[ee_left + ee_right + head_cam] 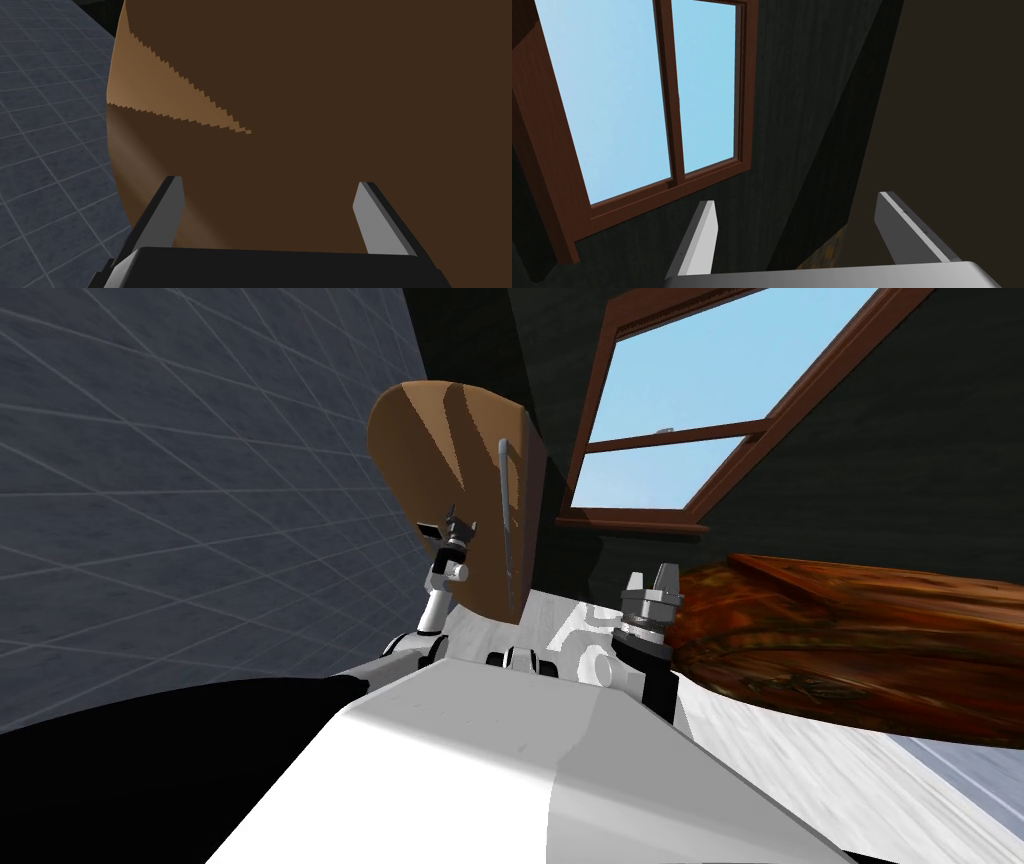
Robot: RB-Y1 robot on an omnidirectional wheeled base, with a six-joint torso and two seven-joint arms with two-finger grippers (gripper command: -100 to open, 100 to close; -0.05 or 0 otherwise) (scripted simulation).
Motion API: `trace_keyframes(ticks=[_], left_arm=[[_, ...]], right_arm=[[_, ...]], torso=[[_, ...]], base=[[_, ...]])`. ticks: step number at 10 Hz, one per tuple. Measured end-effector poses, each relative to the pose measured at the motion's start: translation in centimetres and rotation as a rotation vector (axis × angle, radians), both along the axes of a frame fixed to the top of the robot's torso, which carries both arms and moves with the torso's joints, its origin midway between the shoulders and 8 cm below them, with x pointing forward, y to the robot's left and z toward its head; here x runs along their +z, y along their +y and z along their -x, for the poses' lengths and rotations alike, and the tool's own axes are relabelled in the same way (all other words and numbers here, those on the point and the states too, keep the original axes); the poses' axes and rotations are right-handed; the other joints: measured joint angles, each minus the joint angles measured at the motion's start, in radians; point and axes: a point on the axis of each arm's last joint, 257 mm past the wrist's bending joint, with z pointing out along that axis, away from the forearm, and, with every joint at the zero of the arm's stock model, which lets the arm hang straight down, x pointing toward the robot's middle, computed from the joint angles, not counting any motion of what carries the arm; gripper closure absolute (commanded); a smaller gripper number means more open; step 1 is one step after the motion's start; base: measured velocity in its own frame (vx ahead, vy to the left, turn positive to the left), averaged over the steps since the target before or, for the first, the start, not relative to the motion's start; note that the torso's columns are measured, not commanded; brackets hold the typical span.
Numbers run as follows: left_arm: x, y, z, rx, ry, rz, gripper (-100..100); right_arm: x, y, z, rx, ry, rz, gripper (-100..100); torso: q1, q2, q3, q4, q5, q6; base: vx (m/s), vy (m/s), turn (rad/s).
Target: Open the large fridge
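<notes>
Tiling (150, 488) in grey runs along the robot's left, and the fridge (420, 458) stands beside it, straight ahead in the head view. Its lower end is in view to the right of the left arm, and whether its door is shut or ajar is hard to make out. It is plain brown with a rounded top edge, mostly in shadow, with a lighter wedge across the front. To the right, well apart from it, lies a reddish-brown wooden tabletop (880, 638), cut off by the picture's edge. A long, thin grey bar handle (507, 518) runs down the fridge front near its right edge. The left gripper (458, 528) is raised just beside that handle, on its left; in the left wrist view its fingers (172, 205) are spread, pointing at the flat brown front with nothing between them. The right gripper (652, 580) sits low near the tabletop's end, fingers (704, 230) likewise spread and empty.
</notes>
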Motion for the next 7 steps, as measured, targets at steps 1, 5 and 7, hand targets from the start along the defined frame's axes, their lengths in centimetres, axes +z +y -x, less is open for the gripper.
trace_keyframes(ticks=[1,5,7], left_arm=[[0.7,-0.1,-0.5,-0.005,0.002,0.009,-100],[3.1,0.6,-2.7,-0.011,0.026,0.047,-100],[4.1,1.2,-3.9,-0.012,0.045,0.071,-100]], right_arm=[[0.0,0.0,0.0,0.000,0.000,0.000,0],[0.0,0.0,0.0,0.000,0.000,0.000,0],[0.0,0.0,0.0,0.000,0.000,0.000,0]], torso=[[0.001,0.001,0.000,0.000,0.000,0.000],[0.000,0.000,0.000,0.000,0.000,0.000],[0.003,0.001,0.000,0.000,0.001,0.000]], base=[[-0.018,-0.046,-0.006],[-0.006,-0.098,0.059],[-0.021,-0.100,0.056]])
